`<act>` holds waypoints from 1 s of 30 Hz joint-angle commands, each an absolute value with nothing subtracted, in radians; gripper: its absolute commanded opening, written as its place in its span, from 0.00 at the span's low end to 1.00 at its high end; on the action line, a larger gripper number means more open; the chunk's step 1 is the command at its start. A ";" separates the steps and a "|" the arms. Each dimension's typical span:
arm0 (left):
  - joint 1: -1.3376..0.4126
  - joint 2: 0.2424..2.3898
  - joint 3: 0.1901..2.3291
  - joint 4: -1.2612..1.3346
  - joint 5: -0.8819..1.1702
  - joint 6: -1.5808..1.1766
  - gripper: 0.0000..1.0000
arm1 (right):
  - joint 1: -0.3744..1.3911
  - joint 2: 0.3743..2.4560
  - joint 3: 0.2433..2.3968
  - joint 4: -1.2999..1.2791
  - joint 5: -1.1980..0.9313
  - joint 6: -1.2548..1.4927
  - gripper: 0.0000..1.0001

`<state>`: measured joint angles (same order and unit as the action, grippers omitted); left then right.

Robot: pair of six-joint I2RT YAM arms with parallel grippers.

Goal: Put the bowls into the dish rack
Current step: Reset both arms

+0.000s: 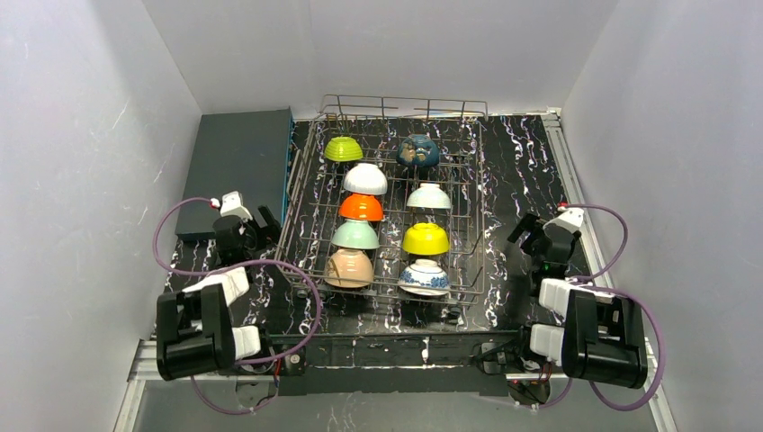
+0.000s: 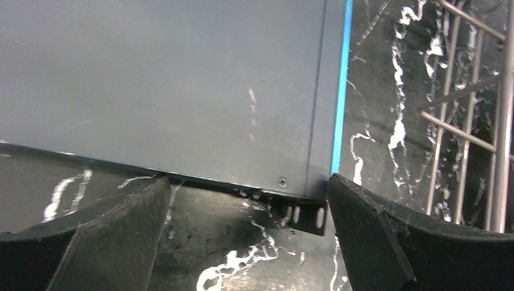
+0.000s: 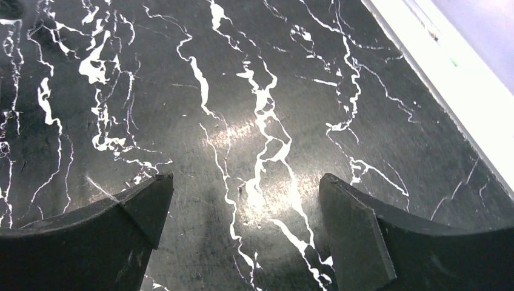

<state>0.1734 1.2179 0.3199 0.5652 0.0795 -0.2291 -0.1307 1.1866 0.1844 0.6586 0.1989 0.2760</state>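
**Loading looks done: check, then park clean**

Top view: the dish rack [image 1: 402, 106] sits mid worktop [image 1: 522, 171]. I count nine bowls in it, all mouth-down, in two rows.
- Left row, back to front: lime green bowl [image 1: 343, 148], white bowl [image 1: 364, 178], orange bowl [image 1: 361, 208], mint green bowl [image 1: 355, 236], peach-tan bowl [image 1: 349, 267].
- Right row, back to front: dark blue bowl [image 1: 417, 151], second white bowl [image 1: 429, 195], yellow bowl [image 1: 426, 238], blue-and-white bowl [image 1: 424, 277].

No loose bowl shows on the worktop here. The left tool [image 1: 261, 225] is just beside the rack's left side, near the grey slab [image 1: 238, 166]. The right tool [image 1: 531, 234] is right of the rack and apart from it.

Left wrist: the left tool [image 2: 248, 194] is spread wide with nothing between the fingers. The slab's [image 2: 163, 85] near corner is dead ahead, and the rack's wires [image 2: 467, 121] are at the right edge.

Right wrist: the right tool [image 3: 242, 188] is also wide and empty, over bare marbled worktop [image 3: 254, 109].

Judgement: the step in hand is a final check and retreat, not a grasp.
- Raise the left tool before swinging it, because the slab corner and rack wire are both close enough to snag.
- Don't nudge the rack, or the tilted bowls could slip off their tines.
- If another bowl turns up out of view, grip it by the rim and set it mouth-down on the free tines at the rack's right side.
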 commanded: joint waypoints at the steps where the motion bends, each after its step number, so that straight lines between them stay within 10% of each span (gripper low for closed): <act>1: 0.175 1.313 0.309 0.825 0.206 -0.158 0.98 | -0.123 1.241 0.123 1.011 0.202 0.176 0.99; 15: 0.084 1.478 0.276 1.045 0.117 -0.064 0.98 | -0.033 1.611 0.158 1.415 0.101 0.043 0.99; 30: 0.054 1.490 0.304 1.005 0.115 -0.030 0.98 | 0.029 1.600 0.278 1.144 0.129 -0.023 0.99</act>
